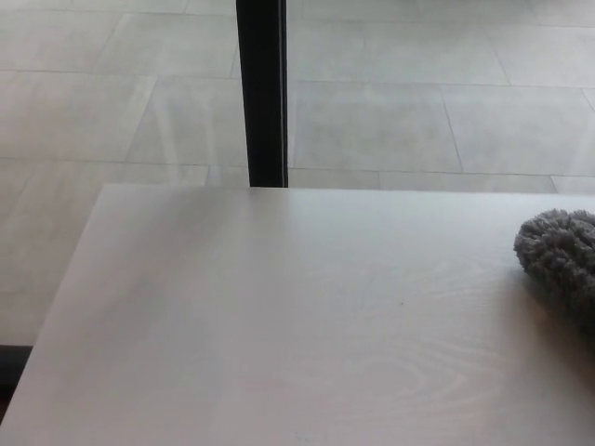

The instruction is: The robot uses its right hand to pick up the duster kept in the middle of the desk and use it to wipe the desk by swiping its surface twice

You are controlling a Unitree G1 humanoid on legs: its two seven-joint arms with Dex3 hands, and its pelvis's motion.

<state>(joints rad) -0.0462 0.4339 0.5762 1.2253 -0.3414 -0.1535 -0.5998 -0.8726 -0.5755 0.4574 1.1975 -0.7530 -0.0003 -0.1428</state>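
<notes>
Pale wood worktop (279,316): it fills the lower two thirds of my head view, with a faint grain pattern showing towards the near right. Its far edge runs level across the middle of the picture, and its left edge slants down to the bottom left corner.
Duster (561,255): a grey, fluffy, knobbly pad resting on the worktop at the far right. The right border cuts it off, so I see only its rounded left end. It is near the far edge of the worktop but not touching it.
Right hand: I see no part of it, so I cannot tell whether it is grasping the duster, clenched or released.
Left hand: I see no part of it either, and cannot tell its state.
Floor (418,102): large light grey tiles with thin joints, beyond the worktop and down its left side.
Black post (261,93): a dark upright bar rising from behind the worktop's far edge, left of centre, to the top of the picture.
</notes>
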